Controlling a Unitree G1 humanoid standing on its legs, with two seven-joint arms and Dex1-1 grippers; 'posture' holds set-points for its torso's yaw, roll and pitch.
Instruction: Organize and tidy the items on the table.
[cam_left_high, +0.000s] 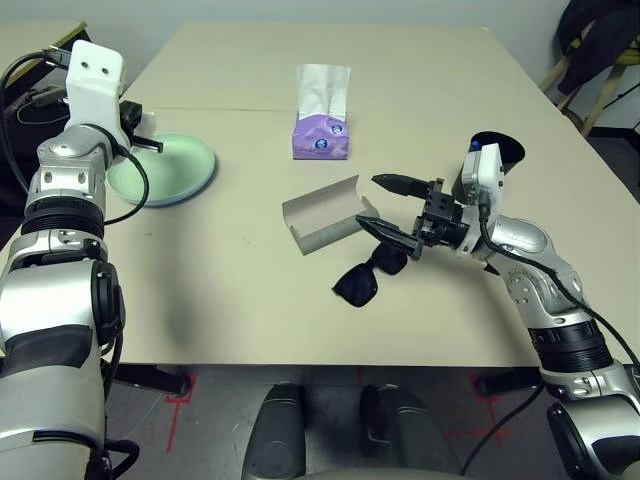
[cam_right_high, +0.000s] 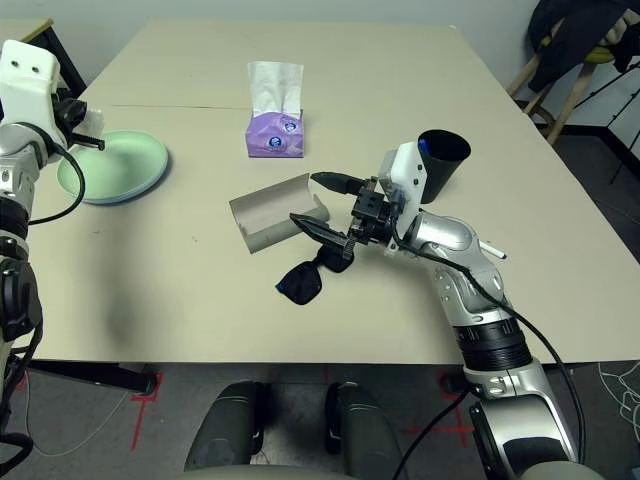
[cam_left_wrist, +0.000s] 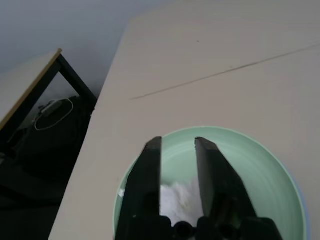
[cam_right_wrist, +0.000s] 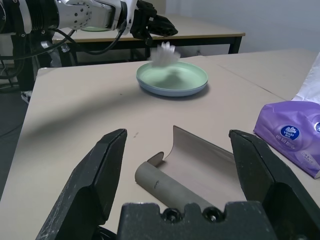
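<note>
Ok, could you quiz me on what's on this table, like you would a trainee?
1. True or false: the glasses case lies open.
2. What colour is the top plate? A mint green, B red, C black.
3. Fill in: the sunglasses lie under the right gripper, whose jaws are ___.

Key: 1 true; 2 A; 3 open.
</note>
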